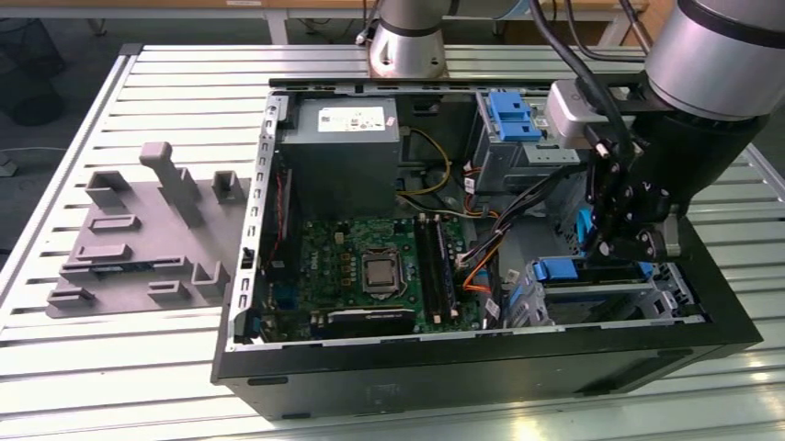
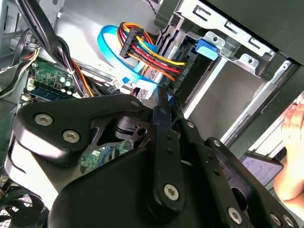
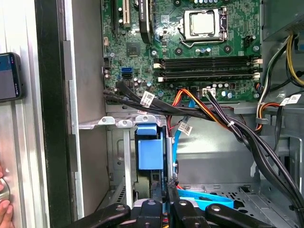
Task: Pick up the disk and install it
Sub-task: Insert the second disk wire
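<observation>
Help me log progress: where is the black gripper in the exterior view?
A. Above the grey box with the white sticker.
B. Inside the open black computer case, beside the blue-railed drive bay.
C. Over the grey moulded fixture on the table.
B: the gripper sits inside the open black computer case, beside the blue-railed drive bay at the exterior view's right.

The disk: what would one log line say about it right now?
gripper: shut empty, against disk | disk: not held, edge-on inside computer case | position: in drive cage
</observation>
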